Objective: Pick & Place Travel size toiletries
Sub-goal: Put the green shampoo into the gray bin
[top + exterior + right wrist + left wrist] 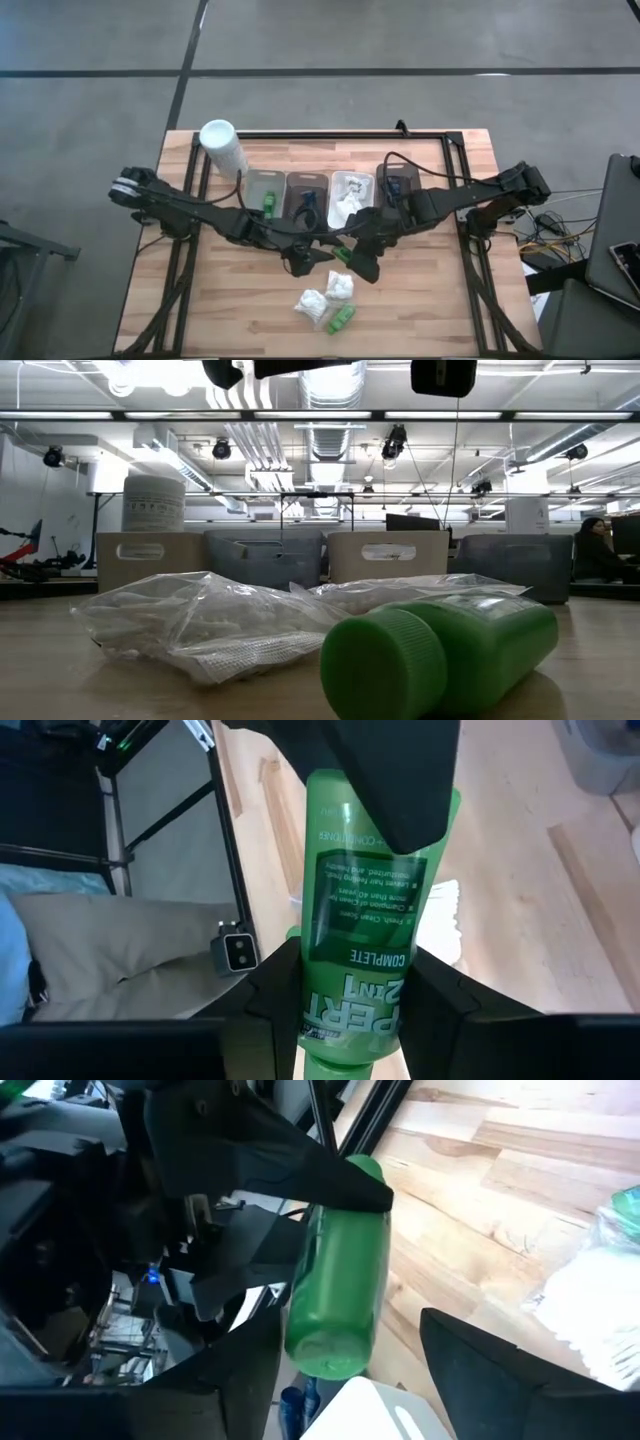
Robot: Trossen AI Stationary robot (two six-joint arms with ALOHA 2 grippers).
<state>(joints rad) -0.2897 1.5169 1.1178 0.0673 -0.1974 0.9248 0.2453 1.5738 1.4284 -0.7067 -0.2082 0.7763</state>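
My right gripper is shut on a green bottle labelled Pert 2in1, above the middle of the table. My left gripper is open, and its fingers stand on either side of the bottle's base end; whether they touch it I cannot tell. Near the front edge lie a second green bottle on its side and two bagged white puffs. They also show close up in the low view: bottle, puffs. My right gripper pinches the bottle between its two fingers by the two sides of its cap-end half. The fingers lie along the bottle, whose base end points away from them toward my left gripper. The bottle is lifted clear of the table.
Four rectangular trays stand in a row at the back: one holds a green bottle, one dark items, one white puffs. A tall white cylinder stands at the back left. A black frame runs along the table's back and sides.
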